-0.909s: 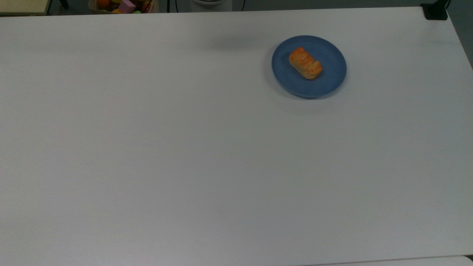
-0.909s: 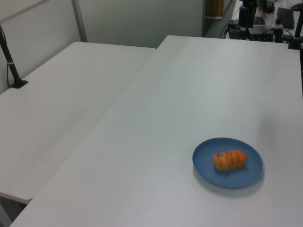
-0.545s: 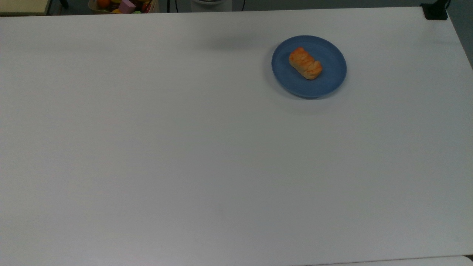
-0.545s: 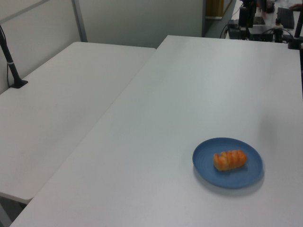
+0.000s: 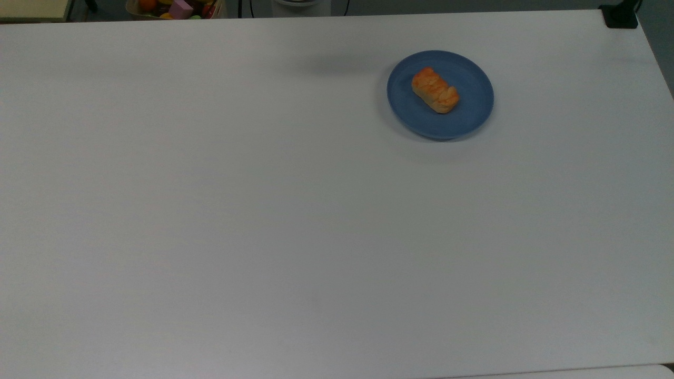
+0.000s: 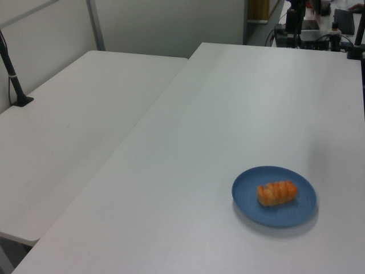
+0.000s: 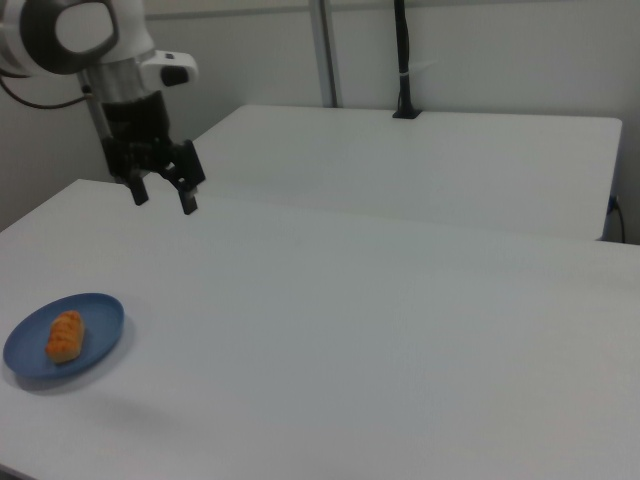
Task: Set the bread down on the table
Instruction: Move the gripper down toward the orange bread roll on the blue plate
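faint grey shadow (image 5: 337, 62) beside blue plate (image 5: 468, 118) drifted slightly (top view)

A round blue plate (image 5: 468, 118) sits toward two o'clock in the top view, and toward five o'clock in the left view (image 6: 296, 214); a bin of coloured toys (image 5: 176, 8) peeks in at eleven o'clock of the top view; a black clamp (image 5: 620, 16) grips the corner at one o'clock; a second white desk (image 6: 74, 131) lies at nine o'clock in the left view, a black pole (image 6: 12, 74) standing on it.
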Controlling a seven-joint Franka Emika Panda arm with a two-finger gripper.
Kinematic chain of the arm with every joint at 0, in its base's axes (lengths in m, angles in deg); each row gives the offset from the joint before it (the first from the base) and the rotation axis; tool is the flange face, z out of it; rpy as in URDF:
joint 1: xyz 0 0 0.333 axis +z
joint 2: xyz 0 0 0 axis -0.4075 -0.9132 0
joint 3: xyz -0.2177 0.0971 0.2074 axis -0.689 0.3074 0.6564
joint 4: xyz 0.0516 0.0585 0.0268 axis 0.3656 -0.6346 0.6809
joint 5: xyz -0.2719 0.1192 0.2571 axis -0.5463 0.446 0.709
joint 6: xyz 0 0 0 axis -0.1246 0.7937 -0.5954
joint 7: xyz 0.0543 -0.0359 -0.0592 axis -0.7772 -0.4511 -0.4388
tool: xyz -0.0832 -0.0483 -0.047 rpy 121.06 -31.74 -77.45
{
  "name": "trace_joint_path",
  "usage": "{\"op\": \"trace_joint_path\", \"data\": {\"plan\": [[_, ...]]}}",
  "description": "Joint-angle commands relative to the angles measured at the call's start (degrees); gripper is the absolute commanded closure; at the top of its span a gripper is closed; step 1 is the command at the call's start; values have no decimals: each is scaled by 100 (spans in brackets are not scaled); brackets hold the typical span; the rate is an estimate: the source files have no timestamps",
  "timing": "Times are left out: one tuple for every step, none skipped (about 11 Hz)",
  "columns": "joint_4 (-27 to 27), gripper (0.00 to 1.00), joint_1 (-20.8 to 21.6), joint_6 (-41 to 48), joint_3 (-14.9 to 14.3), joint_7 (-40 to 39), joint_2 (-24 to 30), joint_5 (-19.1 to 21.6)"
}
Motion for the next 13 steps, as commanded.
{"op": "trace_joint_path", "data": {"plan": [[-111,0,37,-303,669,164,57,67],[-129,0,37,-303,933,182,57,85],[-172,0,37,-295,1170,191,65,94],[-295,0,37,-312,1434,200,83,111],[-426,0,45,-347,1715,200,74,129],[-680,0,46,-600,1978,217,83,164],[-1004,0,46,-968,2225,365,92,181],[-1286,0,54,-1328,2375,611,83,182],[-1541,0,46,-1645,2542,674,48,182],[-1822,0,54,-1987,2648,701,13,182],[-2051,0,72,-2321,2719,710,-57,182],[-2228,0,133,-2612,2754,710,-162,182],[-2334,0,142,-2850,2755,718,-294,182]]}}
